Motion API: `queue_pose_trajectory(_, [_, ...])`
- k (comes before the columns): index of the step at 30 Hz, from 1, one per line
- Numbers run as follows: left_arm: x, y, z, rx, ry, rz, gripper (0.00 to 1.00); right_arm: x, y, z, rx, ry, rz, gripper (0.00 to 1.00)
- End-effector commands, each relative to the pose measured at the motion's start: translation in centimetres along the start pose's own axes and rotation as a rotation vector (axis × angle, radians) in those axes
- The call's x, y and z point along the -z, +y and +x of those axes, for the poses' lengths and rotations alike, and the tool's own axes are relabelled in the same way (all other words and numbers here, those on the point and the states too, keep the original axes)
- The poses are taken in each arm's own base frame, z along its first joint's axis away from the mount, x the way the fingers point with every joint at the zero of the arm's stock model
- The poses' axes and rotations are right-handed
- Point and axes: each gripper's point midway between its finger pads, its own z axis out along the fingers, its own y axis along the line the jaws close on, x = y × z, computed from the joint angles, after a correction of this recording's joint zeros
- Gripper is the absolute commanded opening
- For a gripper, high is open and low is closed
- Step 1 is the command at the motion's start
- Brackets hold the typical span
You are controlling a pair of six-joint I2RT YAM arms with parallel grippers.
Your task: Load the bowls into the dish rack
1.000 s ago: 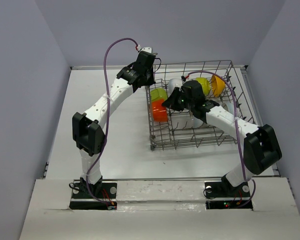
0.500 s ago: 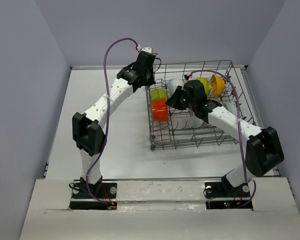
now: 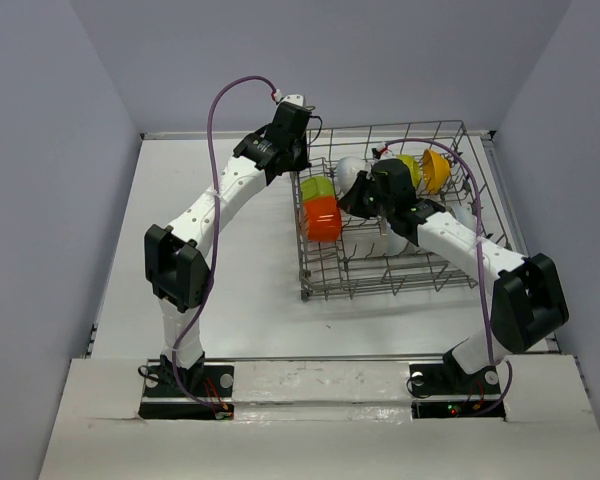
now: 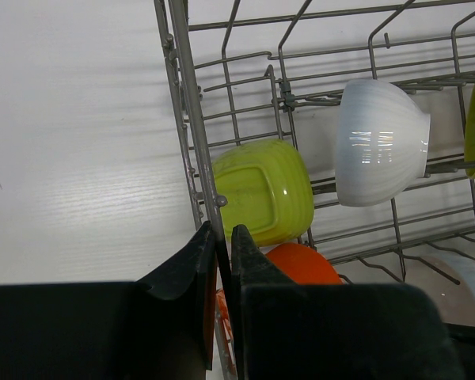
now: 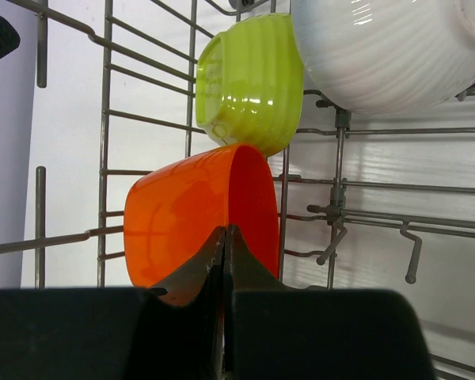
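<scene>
Both end effectors are closed, on different things. The left end effector (image 4: 222, 233) is pinched onto the top side rail of the dish rack (image 3: 380, 290) at its far left corner, so the rack is held on the worktop (image 3: 230, 280). The right end effector (image 5: 224, 233) is closed on the rim of the red-orange bowl (image 5: 190, 214), inside the rack.

That bowl lies on its side at the rack's left end, its rim apparently touching the lime green bowl (image 5: 249, 79), with a white bowl (image 5: 380, 47) beyond (further bowls are seen along the far row from above). The red-orange bowl is judged to be not yet settled, and shifting it with the right arm is taken as the step in hand.

Once the bowl is let go, a straight upward lift is advised, so that neither the bowl's rim nor the prongs are brushed. The left hold should be kept firm meanwhile, so that the rack cannot be dragged.
</scene>
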Motion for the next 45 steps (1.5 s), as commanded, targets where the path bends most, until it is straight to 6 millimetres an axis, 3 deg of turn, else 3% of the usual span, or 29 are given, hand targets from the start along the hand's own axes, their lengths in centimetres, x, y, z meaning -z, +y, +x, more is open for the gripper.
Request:
queue_pose_trajectory(1, [6.2,0.4,-7.1,-0.008,-0.204,0.040,0.00,-0.6,-1.6,0.7,0.033,0.032,0.063,0.01])
queue_pose_trajectory(15, [5.9,0.3,-7.0,-0.009,-0.199,0.039,0.00,-1.4,-2.6,2.2,0.049,0.078,0.079,0.01])
queue_pose_trajectory(36, [5.9,0.1,-7.2,0.001,-0.201,0.048,0.00,0.6,-2.3,2.3,0.087,0.088,0.059,0.01])
queue_pose_trajectory(45, [7.0,-0.2,-8.3,0.007,-0.226,0.051,0.00,1.9,-1.7,0.4,0.106,0.043,0.072,0.03])
